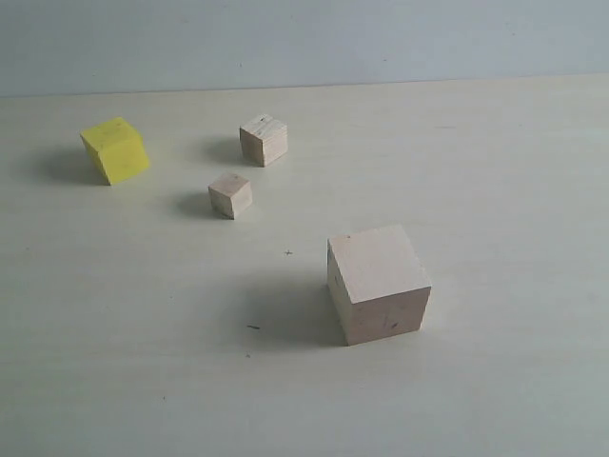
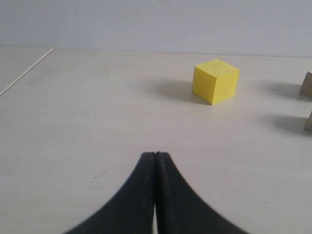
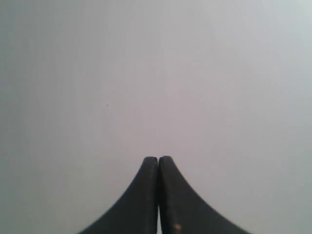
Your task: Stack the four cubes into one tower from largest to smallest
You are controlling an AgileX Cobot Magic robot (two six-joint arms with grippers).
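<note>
Four cubes sit apart on the pale table (image 1: 143,362). The large pale wooden cube (image 1: 378,283) is nearest, right of centre. The yellow cube (image 1: 115,149) lies at the far left, tilted in plan. The layered-edge plywood cube (image 1: 264,139) stands at the back middle, and the smallest pale cube (image 1: 230,195) is just in front of it. Neither arm appears in the exterior view. My left gripper (image 2: 155,154) is shut and empty, low over the table, with the yellow cube (image 2: 215,81) ahead of it. My right gripper (image 3: 158,159) is shut and empty, facing only a blank grey surface.
A grey wall (image 1: 304,38) runs behind the table's far edge. In the left wrist view a thin seam or table edge (image 2: 27,70) crosses the far corner, and two cubes (image 2: 307,84) are cut off at the frame's side.
</note>
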